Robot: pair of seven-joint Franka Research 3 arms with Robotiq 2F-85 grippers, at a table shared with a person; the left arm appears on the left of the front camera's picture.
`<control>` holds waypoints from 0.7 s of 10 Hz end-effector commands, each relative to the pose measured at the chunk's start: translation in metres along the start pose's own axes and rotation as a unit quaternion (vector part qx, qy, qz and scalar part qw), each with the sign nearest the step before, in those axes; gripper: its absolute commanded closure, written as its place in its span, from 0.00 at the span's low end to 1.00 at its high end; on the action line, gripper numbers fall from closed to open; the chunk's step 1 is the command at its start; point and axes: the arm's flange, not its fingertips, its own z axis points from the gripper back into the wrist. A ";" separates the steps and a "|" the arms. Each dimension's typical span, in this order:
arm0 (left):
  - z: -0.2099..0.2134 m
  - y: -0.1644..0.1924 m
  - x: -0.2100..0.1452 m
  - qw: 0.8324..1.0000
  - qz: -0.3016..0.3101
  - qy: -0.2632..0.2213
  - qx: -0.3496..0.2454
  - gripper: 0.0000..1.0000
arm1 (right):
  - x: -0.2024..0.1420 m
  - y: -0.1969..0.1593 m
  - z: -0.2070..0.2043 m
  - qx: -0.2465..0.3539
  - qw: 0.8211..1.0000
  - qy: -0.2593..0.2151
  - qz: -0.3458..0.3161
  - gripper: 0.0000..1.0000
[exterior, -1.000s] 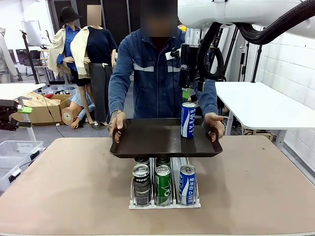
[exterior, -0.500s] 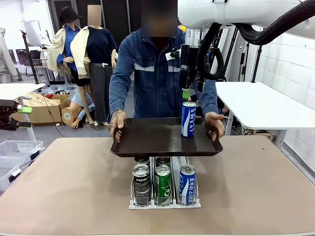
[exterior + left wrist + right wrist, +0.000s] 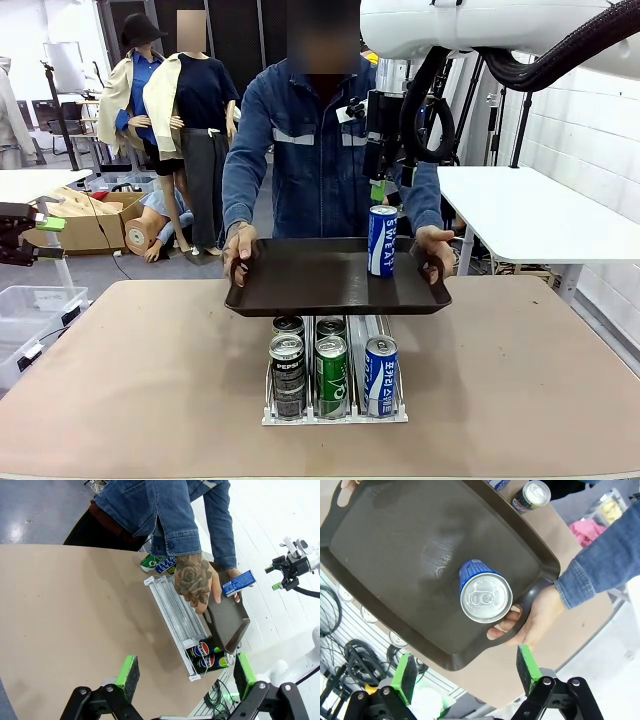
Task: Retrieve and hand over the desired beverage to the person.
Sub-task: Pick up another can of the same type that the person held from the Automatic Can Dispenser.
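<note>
A person [image 3: 318,150] in a blue denim jacket holds a dark tray [image 3: 300,285] level above the table [image 3: 520,380], one hand [image 3: 238,247] gripping each end handle, apparently to receive a drink. The blue can [image 3: 382,243] stands upright toward the tray's 3 o'clock end. The right gripper [image 3: 385,188] hangs at 12 o'clock directly over it, fingers spread wide and empty, which suggests the can is delivered. The left gripper [image 3: 186,672], likewise spread and empty, hovers over the table. A rack of cans [image 3: 335,375] sits at 6 o'clock beneath the tray.
</note>
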 end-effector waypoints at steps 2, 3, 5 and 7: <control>0.002 -0.001 0.000 1.000 0.000 0.001 0.003 0.00 | 0.001 -0.001 -0.001 0.000 1.000 -0.002 -0.002 0.00; 0.002 -0.001 0.000 1.000 0.000 0.001 0.003 0.00 | 0.001 -0.001 -0.001 0.000 1.000 -0.002 -0.002 0.00; 0.002 -0.001 0.000 1.000 0.000 0.001 0.003 0.00 | 0.000 0.000 0.000 0.000 1.000 0.000 0.000 0.00; 0.002 -0.001 0.000 1.000 0.000 0.001 0.003 0.00 | -0.018 0.001 0.017 0.015 1.000 -0.016 -0.017 0.00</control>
